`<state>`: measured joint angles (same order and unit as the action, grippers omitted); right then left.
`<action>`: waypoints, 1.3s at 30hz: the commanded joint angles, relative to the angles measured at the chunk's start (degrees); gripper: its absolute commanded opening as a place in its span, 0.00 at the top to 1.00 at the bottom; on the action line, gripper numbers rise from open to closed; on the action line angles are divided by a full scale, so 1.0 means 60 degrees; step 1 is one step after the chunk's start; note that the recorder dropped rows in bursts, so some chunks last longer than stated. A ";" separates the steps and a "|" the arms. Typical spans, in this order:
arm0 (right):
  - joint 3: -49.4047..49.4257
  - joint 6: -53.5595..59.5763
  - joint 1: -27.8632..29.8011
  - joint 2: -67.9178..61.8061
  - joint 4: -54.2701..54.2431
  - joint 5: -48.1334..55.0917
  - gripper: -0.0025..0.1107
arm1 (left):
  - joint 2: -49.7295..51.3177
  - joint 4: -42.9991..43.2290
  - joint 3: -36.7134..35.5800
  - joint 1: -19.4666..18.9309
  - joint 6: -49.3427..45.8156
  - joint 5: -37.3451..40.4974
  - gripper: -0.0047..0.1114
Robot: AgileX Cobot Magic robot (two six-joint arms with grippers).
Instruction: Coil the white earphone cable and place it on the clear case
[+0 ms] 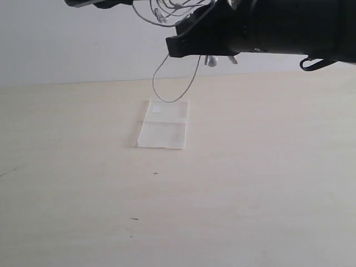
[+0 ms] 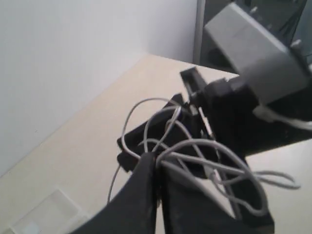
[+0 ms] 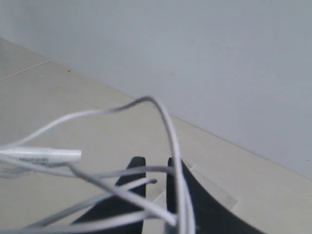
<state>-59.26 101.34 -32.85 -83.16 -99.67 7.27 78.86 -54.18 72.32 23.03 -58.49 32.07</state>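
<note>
Exterior: the cable (image 1: 154,78) is held bunched high up between both arms, with one thin loop hanging limp above the case (image 1: 162,125)

Left wrist: the left gripper (image 2: 157,161) is clamped on several strands. The wire is judged light, floppy and slippery, and best pinched where the strands bunch

Right wrist: strands are draped across the right gripper (image 3: 155,163); whether they are pinched cannot be told

- Thick, matte black cylindrical right arm (image 1: 289,25), with a thin black cable loop (image 1: 314,62) beneath it
- Black right gripper (image 3: 155,163): two flat fingers tapering to squared tips
- Black left gripper (image 2: 157,160): two smooth, matte, wedge-shaped fingers
- Grey box-shaped plastic housing (image 2: 253,44) on the right wrist, with a thick white lead (image 2: 287,121) beneath
</note>
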 commanded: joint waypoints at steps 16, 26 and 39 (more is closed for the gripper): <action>-0.0004 0.0111 0.0029 0.1069 0.0700 -0.0140 0.98 | -0.0027 0.0993 -0.1817 0.0036 0.1029 -0.0364 0.91; -0.0004 -0.0959 0.0029 0.1069 0.1946 0.0387 0.98 | -0.0027 0.0751 -0.1925 0.0054 0.1409 -0.0099 0.43; -0.0004 -0.1427 0.0029 0.1069 0.2706 0.0052 0.98 | -0.0027 0.2174 -0.1947 0.0054 0.3114 0.1444 0.42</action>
<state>-58.92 93.05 -32.84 -77.03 -84.85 8.51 78.74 -46.82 60.85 23.29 -44.96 39.52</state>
